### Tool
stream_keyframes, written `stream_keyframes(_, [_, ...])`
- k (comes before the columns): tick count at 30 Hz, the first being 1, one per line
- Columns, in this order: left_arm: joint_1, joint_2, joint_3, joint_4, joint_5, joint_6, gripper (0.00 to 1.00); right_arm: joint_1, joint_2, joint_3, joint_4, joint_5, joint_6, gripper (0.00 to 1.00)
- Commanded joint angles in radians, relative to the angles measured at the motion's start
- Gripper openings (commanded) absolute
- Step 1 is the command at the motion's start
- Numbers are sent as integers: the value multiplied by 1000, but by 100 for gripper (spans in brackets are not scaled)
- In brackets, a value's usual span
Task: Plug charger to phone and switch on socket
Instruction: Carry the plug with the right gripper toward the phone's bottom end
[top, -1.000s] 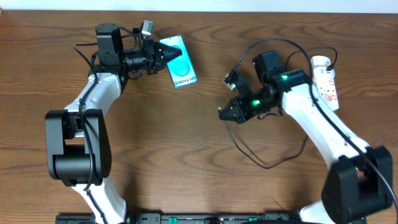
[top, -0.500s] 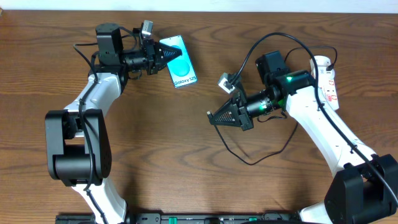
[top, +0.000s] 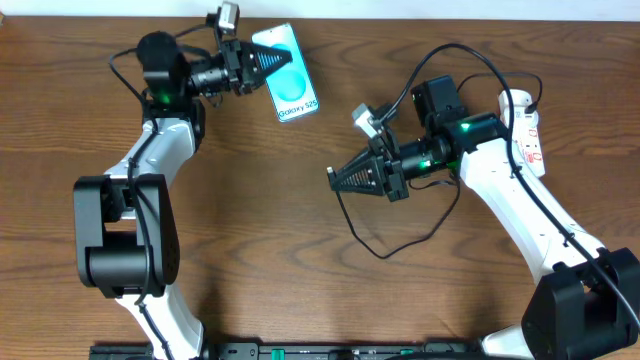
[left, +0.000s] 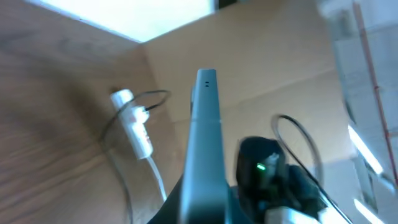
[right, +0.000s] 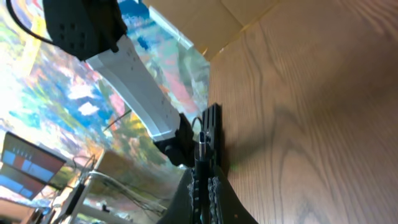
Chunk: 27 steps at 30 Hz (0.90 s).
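Your left jaws are clamped on one long edge of the phone (top: 290, 75). It sits at the far edge of the surface (top: 250, 230), left of middle, screen up; can't tell if it's lifted off the wood. Your right jaws are shut on the plug end of the charger (top: 390, 256) mid-surface, tip aimed at the far edge. Its cable loops toward the near edge. Plug and phone are well apart. The power strip (top: 525, 125) lies by the far right corner.

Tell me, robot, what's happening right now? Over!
Left gripper jaws shut on phone. Right gripper jaws shut on charger. Plug not yet in phone. Nothing between them.
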Motion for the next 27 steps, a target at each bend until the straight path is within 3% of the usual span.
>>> stream_keyframes(1, [3, -3, 14, 169, 19, -319, 8, 3, -7, 12, 50, -51, 120, 1])
stream_keyframes(6, [3, -3, 14, 410, 16, -539, 7, 5, -7, 12, 179, -50, 256, 1])
stream_keyframes(9, [3, -3, 14, 475, 13, -610, 7, 5, -7, 12, 249, -43, 325, 1])
stream_keyframes(17, [-3, -3, 14, 478, -19, -633, 7, 10, -7, 12, 381, 67, 518, 1])
stream_keyframes(27, [-21, -3, 14, 478, -68, -573, 7, 60, -7, 12, 698, 147, 838, 1])
